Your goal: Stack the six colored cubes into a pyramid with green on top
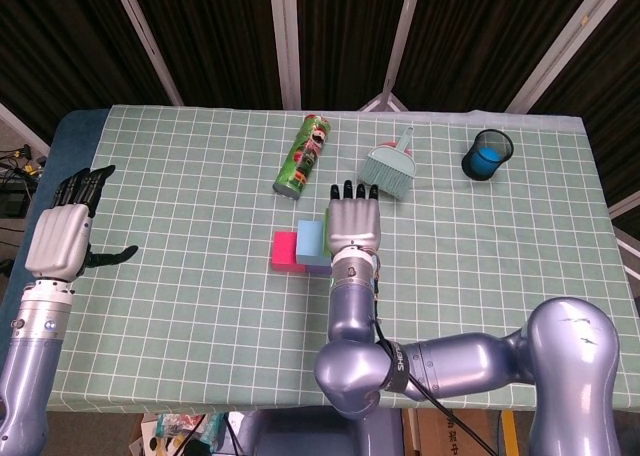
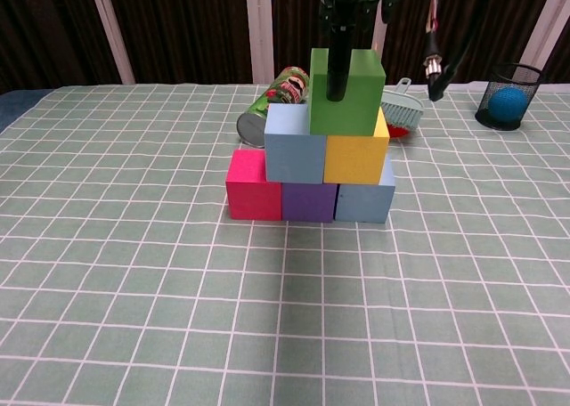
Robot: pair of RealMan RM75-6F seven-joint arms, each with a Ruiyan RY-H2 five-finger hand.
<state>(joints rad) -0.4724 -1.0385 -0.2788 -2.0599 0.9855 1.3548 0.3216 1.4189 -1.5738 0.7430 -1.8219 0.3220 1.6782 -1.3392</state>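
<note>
Resting on the light blue and yellow cubes (image 2: 356, 158), the green cube (image 2: 346, 93) capped a finished-looking pyramid, released by the right robot hand (image 1: 354, 221), so only moving the hand away seemed left. The chest view showed all tiers; the head view alone showed the left robot hand (image 1: 62, 233), spread and empty, far left of the pyramid.

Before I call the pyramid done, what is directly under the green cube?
The green cube sits on the light blue cube and the yellow cube, more over the yellow. The right robot hand covers its top and back.
</note>
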